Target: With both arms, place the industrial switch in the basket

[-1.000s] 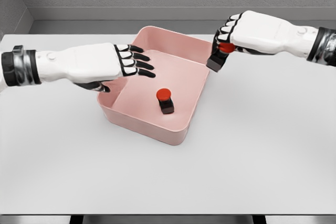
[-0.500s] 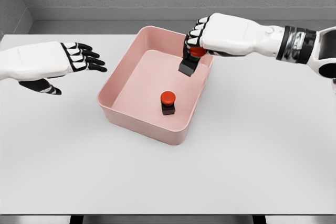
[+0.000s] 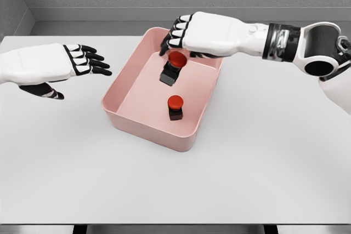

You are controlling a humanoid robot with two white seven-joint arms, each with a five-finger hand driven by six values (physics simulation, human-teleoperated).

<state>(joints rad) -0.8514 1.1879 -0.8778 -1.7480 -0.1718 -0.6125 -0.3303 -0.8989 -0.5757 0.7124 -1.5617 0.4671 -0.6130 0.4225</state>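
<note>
Right hand over basket, grip on tilted switch uncertain; risk: striking near switch. Left hand open.

Both arms had glossy white shells. Left robot hand and right robot hand: white backs, black finger segments. Right forearm carried a black-and-silver wrist band and a round grey joint.

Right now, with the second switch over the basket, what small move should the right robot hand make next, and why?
Probably open the fingers and let go. The right robot hand holds the second industrial switch tilted above the pink basket, inside its walls and apart from the first switch on the floor. The left robot hand waits open outside the basket.
</note>
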